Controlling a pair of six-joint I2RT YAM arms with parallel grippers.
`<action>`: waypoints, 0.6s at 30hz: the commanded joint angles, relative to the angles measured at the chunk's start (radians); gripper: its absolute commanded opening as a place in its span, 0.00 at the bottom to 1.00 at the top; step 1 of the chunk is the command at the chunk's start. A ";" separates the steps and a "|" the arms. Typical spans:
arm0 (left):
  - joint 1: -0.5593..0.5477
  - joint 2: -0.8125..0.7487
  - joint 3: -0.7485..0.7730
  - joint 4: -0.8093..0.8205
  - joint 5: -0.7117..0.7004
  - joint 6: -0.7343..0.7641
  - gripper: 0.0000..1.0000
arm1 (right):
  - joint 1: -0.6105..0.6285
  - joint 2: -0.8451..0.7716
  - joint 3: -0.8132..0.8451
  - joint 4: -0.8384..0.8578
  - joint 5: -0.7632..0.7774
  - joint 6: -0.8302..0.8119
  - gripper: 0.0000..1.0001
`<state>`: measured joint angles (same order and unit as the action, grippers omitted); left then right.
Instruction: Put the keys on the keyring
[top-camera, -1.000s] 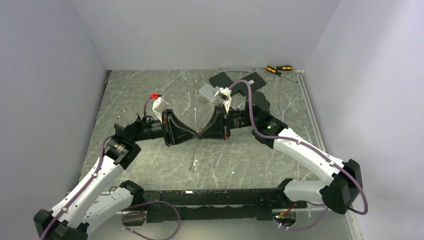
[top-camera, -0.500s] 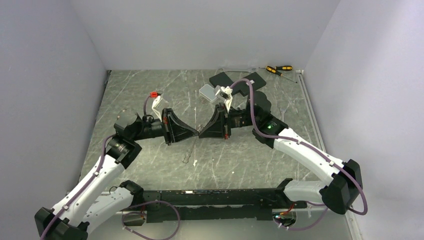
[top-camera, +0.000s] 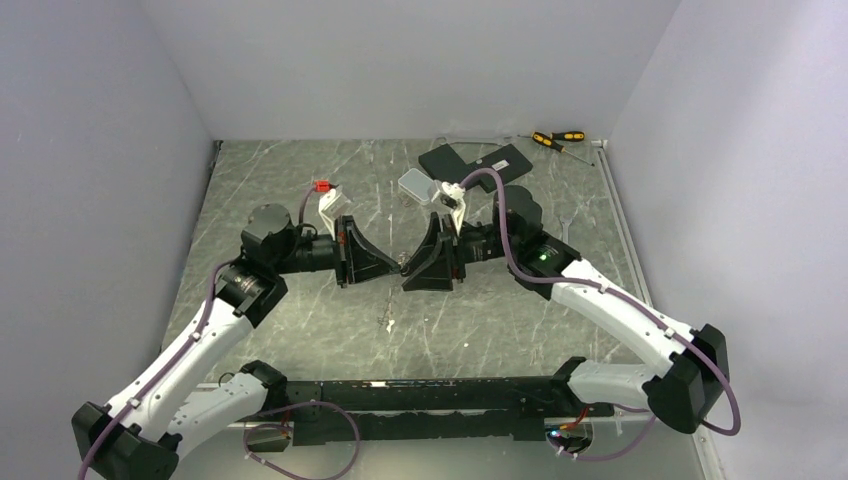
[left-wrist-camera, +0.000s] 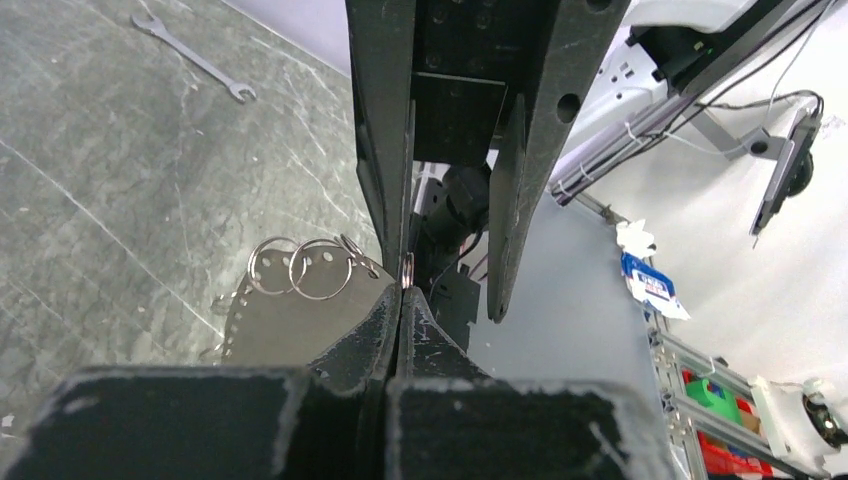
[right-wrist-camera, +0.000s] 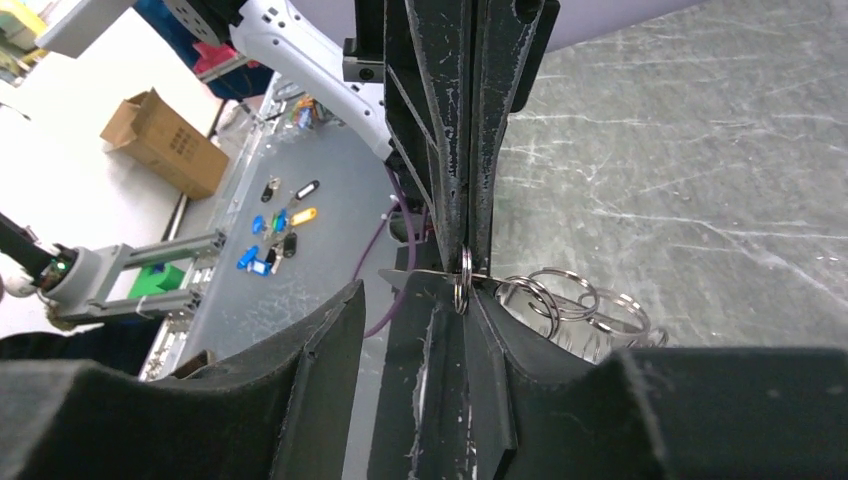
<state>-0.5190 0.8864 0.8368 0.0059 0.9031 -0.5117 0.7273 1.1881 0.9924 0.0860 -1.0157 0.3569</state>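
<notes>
Keyring, pinched in left end effector

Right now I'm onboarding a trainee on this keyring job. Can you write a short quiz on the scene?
1. True or false: the wrench lies on the table, touching neither gripper.
2. Which gripper is open? A) left gripper B) right gripper
3. What shows just beside the meeting gripper tips in both wrist views?
Key: 1 true. 2 B; the left is shut on a small ring. 3 a bunch of silvery rings.
</notes>
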 joint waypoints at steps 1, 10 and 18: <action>-0.009 0.006 0.064 -0.078 0.059 0.078 0.00 | 0.006 -0.045 0.044 -0.076 0.014 -0.127 0.45; -0.010 0.028 0.144 -0.254 0.099 0.221 0.00 | 0.006 -0.064 0.075 -0.191 0.062 -0.216 0.46; -0.009 0.046 0.175 -0.335 0.123 0.297 0.00 | 0.006 -0.057 0.088 -0.170 0.042 -0.204 0.41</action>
<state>-0.5255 0.9234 0.9558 -0.2886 0.9806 -0.2955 0.7292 1.1484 1.0321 -0.1196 -0.9665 0.1719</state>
